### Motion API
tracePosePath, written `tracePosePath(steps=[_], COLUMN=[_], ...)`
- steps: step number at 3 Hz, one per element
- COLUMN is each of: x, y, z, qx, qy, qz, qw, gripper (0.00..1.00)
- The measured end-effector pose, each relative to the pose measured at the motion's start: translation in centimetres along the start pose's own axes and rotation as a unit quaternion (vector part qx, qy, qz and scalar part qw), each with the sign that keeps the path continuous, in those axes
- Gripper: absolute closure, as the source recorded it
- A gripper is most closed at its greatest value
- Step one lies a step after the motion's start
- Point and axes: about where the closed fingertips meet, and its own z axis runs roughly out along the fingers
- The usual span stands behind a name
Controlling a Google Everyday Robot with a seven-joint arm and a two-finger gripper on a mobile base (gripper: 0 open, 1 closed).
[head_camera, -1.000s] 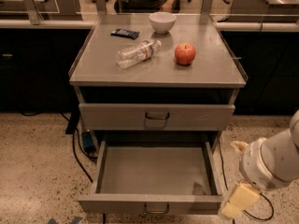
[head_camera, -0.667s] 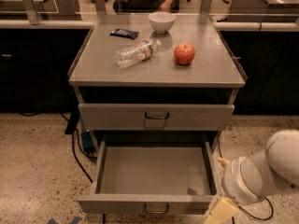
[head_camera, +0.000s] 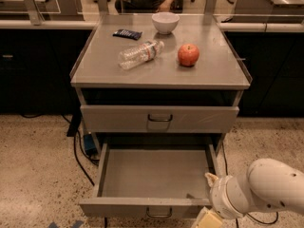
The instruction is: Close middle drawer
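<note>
The middle drawer (head_camera: pixel 154 175) is pulled far out of the grey cabinet (head_camera: pixel 95 75) and its plain grey tray is empty. Its low front panel (head_camera: pixel 118 207) carries a small dark handle (head_camera: pixel 159 214) at the centre. My gripper (head_camera: pixel 209 219) is at the bottom edge of the view, just in front of the drawer's front right corner, and is mostly in view. My white arm (head_camera: pixel 266 190) reaches in from the lower right. The taller-fronted drawer (head_camera: pixel 118 118) above sticks out a little.
On the cabinet top lie a clear plastic bottle (head_camera: pixel 140 53), a red apple (head_camera: pixel 188 55), a white bowl (head_camera: pixel 165 22) and a dark packet (head_camera: pixel 127 33). Black cables (head_camera: pixel 78 158) run over the speckled floor at the left. Dark counters stand on both sides behind.
My arm and gripper have moved left and lower in the view, closer to the open drawer's front right corner. The drawer has not moved.
</note>
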Motion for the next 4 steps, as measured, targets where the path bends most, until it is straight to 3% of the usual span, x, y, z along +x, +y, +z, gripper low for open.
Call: tracePosePath(steps=[3, 4], x=[0.0, 2.5], y=[0.0, 1.3], z=[0.0, 4.6], qx=[0.000, -0.029], qy=[0.000, -0.024], qz=[0.000, 0.020], qw=[1.0000, 0.9991], gripper=[0.72, 1.00])
